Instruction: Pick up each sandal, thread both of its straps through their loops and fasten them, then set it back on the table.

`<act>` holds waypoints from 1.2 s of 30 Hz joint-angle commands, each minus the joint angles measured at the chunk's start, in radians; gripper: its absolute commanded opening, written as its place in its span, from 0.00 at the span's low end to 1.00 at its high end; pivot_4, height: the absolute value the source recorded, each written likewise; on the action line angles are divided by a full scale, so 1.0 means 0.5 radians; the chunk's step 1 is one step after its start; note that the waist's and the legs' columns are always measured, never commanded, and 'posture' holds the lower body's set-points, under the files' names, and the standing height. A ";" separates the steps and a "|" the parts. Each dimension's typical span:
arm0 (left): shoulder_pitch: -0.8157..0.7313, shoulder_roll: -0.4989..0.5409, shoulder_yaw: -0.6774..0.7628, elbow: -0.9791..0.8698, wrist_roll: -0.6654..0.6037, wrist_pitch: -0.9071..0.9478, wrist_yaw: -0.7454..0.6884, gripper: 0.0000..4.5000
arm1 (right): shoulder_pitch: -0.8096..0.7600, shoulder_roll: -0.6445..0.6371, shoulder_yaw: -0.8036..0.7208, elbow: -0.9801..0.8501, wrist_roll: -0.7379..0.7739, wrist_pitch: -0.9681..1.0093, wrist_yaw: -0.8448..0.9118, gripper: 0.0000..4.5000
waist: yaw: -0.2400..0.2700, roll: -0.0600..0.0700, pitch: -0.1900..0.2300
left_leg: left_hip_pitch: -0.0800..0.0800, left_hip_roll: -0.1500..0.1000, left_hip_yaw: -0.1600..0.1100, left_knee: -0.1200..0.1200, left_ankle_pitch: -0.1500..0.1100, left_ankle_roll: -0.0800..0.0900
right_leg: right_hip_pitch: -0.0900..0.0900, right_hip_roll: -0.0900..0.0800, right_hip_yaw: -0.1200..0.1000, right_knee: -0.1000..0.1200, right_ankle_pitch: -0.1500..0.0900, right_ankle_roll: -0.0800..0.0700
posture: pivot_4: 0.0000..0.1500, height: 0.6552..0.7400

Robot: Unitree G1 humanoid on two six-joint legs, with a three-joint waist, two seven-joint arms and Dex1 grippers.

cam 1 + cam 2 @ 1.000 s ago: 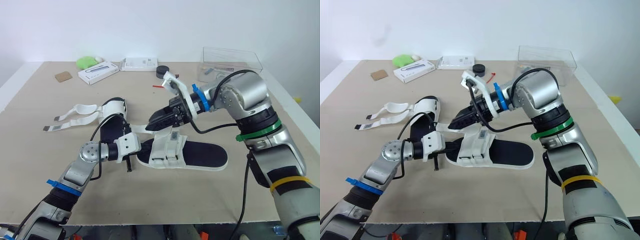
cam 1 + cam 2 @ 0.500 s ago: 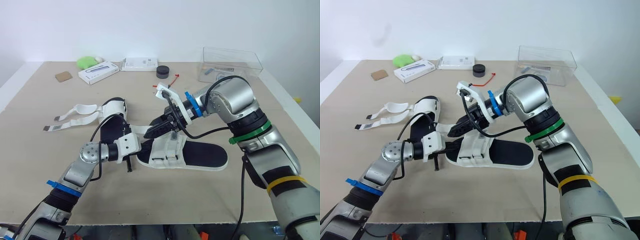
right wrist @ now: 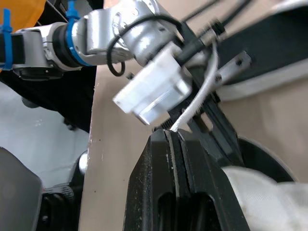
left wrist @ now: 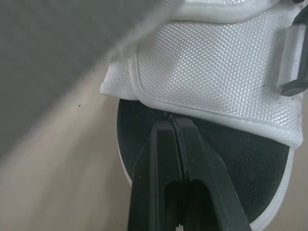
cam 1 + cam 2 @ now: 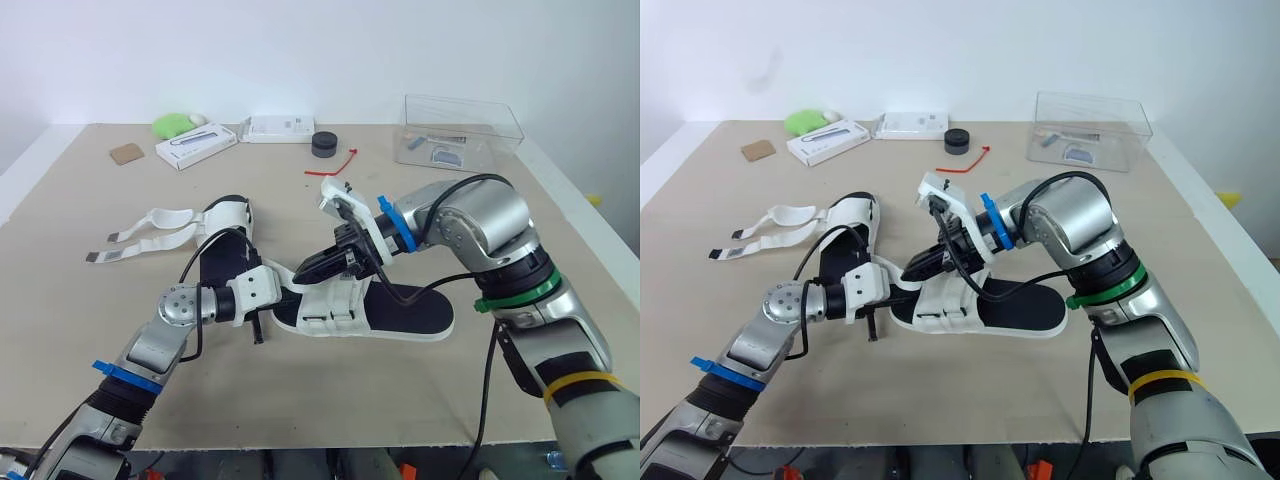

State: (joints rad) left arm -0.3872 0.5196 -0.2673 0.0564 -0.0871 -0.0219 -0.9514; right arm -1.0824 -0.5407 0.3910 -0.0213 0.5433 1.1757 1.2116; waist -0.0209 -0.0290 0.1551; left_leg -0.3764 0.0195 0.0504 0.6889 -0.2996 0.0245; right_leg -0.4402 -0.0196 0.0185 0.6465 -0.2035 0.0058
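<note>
**Right end effector pinching a strap of the middle sandal**

I'm looking at the sandal (image 5: 410, 312) lying near the middle of the tabletop (image 5: 90, 340), a little toward the front edge, with its dark footbed running out toward the right edge. Its white upper sits at the end facing the left edge.

My right end effector (image 3: 168, 132) reaches in over that upper. Its two black fingers are pressed together, and a thin white strap (image 3: 188, 111) comes out from between the tips, so it is clamped on the strap.

My left end effector (image 4: 172, 121) comes in low from the left-edge side. Its fingers are closed against each other, with the tips touching the sandal where the white upper meets the footbed. I can't make out anything caught between them.

The second sandal (image 5: 228, 222) lies on the tabletop just beside the first, toward the left edge. Its loose straps (image 5: 150, 222) are unfastened and spread flat toward that edge.

Along the back edge I see a green object (image 5: 172, 124), two white boxes (image 5: 196, 145) (image 5: 280, 128), a brown square (image 5: 126, 153), a black puck (image 5: 324, 143) and a red tie (image 5: 335, 165). A clear container (image 5: 462, 125) stands near the back right corner.
</note>
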 commanded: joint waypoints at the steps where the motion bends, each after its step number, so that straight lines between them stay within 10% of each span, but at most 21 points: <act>1: 0.044 0.017 -0.064 0.083 0.079 0.039 -0.026 0.00 | 0.022 -0.039 -0.103 -0.160 0.070 -0.039 0.006 0.01 | 0.000 0.000 0.000 | 0.000 0.000 0.000 0.000 0.000 0.000 | 0.000 0.000 0.000 0.000 0.000 0.000 | 1.00 1.00; 9: 0.043 0.010 -0.072 0.085 0.084 0.035 -0.025 0.00 | 0.203 -0.200 -0.075 -0.424 0.007 -0.295 0.056 0.01 | 0.000 0.000 0.000 | 0.000 0.000 0.001 0.000 0.000 0.000 | 0.000 0.000 0.000 -0.001 -0.001 0.001 | 1.00 1.00; 25: 0.017 0.008 -0.080 0.100 0.082 0.035 -0.046 0.00 | 0.714 -0.097 -0.176 -0.051 -0.789 -3.230 0.110 0.01 | 0.001 -0.001 0.000 | 0.003 -0.002 0.002 0.002 0.000 -0.001 | 0.003 0.007 0.002 -0.001 -0.004 0.007 | 1.00 1.00; 36: 0.011 0.010 -0.075 0.117 0.076 0.037 -0.052 0.00 | 0.496 -0.115 -0.082 0.562 -1.210 -4.799 -0.047 0.01 | 0.000 0.000 0.000 | 0.012 -0.003 0.004 0.001 0.001 -0.001 | 0.010 0.000 0.004 0.000 -0.004 0.003 | 1.00 1.00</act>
State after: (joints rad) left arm -0.4032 0.5180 -0.2752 0.0739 -0.0865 -0.0245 -0.9666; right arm -0.8005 -0.5948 0.3527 0.2434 -0.0274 -1.0913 1.2210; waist -0.0207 -0.0292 0.1551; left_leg -0.3699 0.0182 0.0526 0.6895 -0.2992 0.0240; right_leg -0.4350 -0.0192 0.0207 0.6464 -0.2056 0.0072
